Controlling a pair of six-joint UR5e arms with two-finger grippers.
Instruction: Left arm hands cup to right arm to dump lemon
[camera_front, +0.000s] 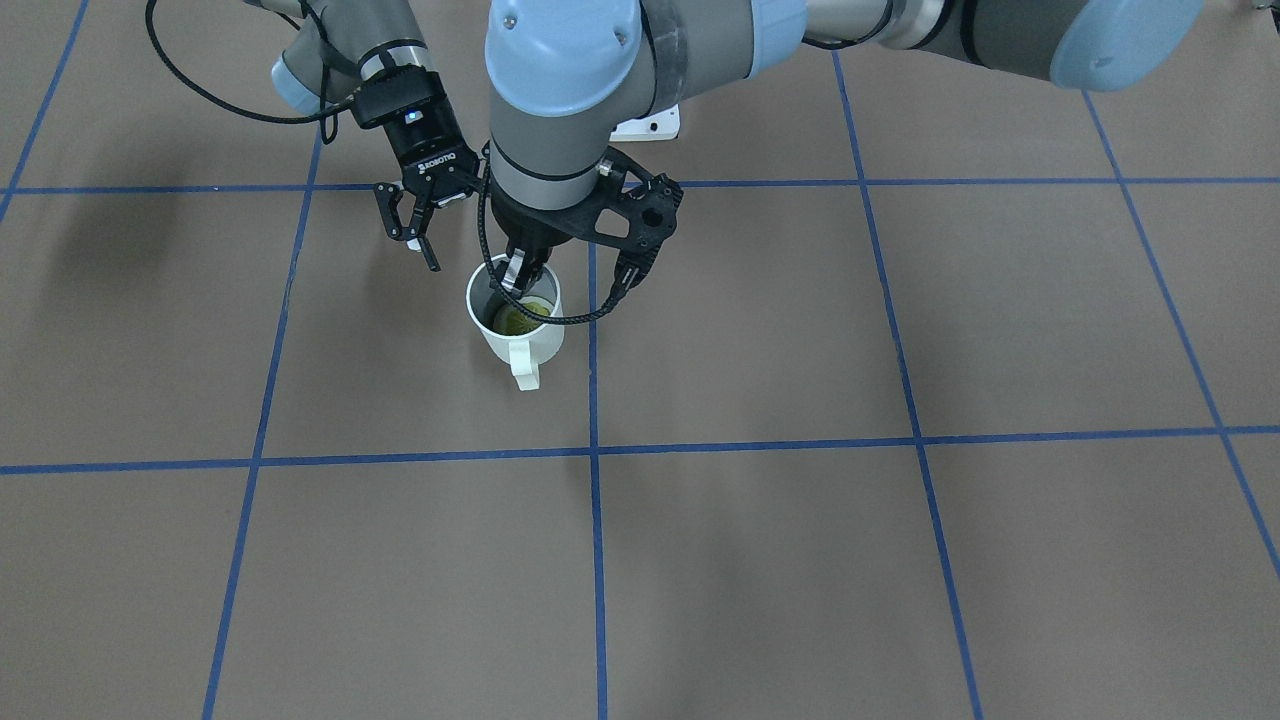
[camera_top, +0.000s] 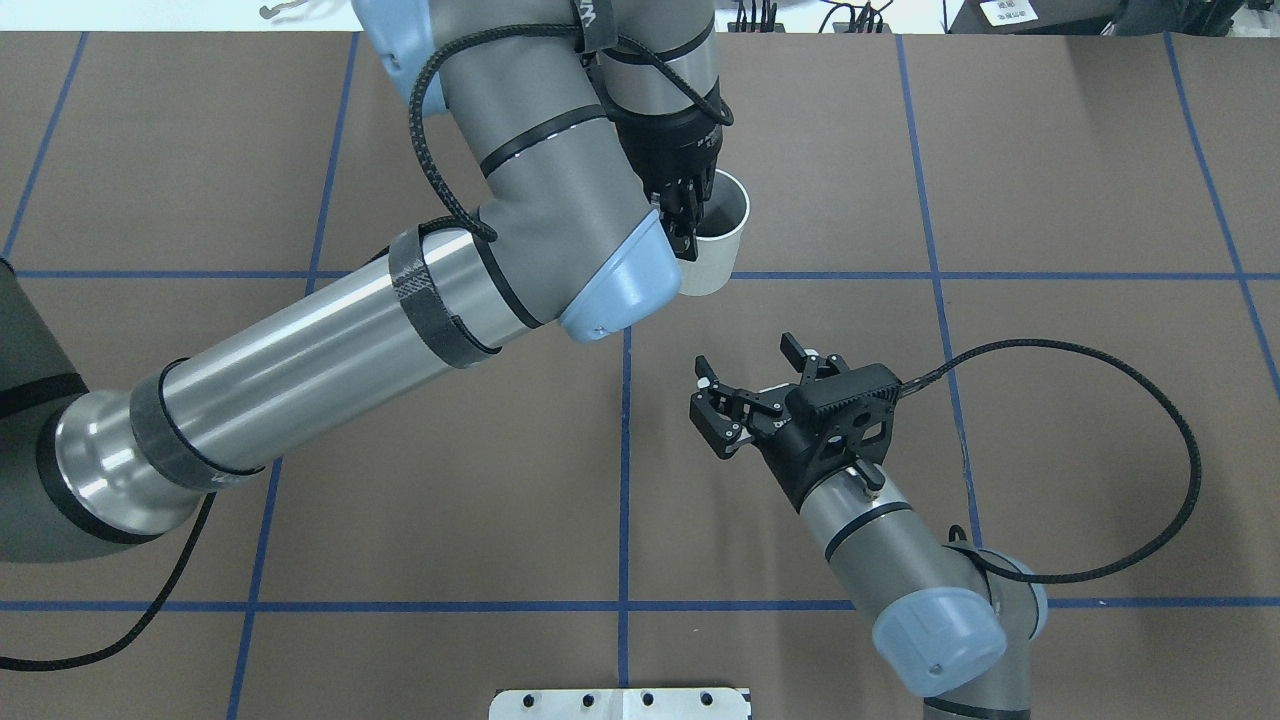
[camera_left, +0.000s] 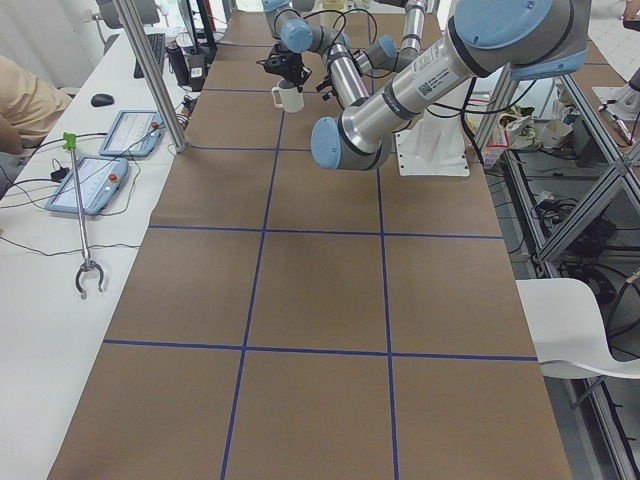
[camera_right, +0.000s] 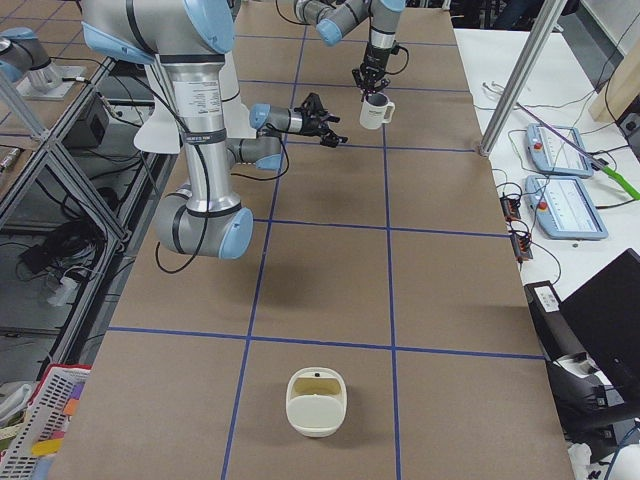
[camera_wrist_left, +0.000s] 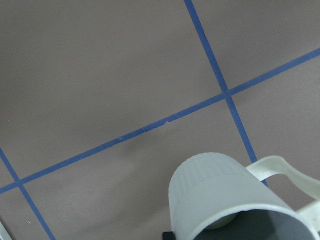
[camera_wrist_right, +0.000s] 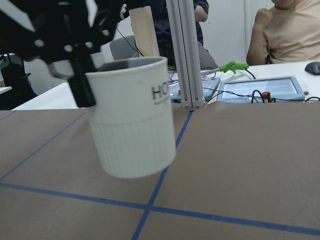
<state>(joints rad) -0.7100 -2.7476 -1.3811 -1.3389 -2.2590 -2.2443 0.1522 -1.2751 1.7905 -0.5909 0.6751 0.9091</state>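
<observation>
Right now the left gripper is clamped on the rim of the cup, one finger down the outside wall and the other inside the mouth. The cup hangs clear of the table, with its shadow lying on the brown surface below it. It sits close to the blue tape crossing, a little toward the robot's right of it and on the operators' side. The mouth faces up. From the right wrist camera the cup shows a slight lean, and the dark letters "HO" can be read on its wall. Its handle points away from the crossing toward the operators.

Looking down into the cup from the operators' side, the lemon rests on the bottom, yellow-green against the grey inside, just beneath the finger that reaches in.

The right gripper hovers off the table with its fingers spread wide and nothing between them. It is to the robot's right of the tape crossing and on the robot's side of it, near the cup but apart from it, and it points toward the cup's wall.

Well away from the crossing, toward the table's end on the robot's right, an off-white container stands alone.
</observation>
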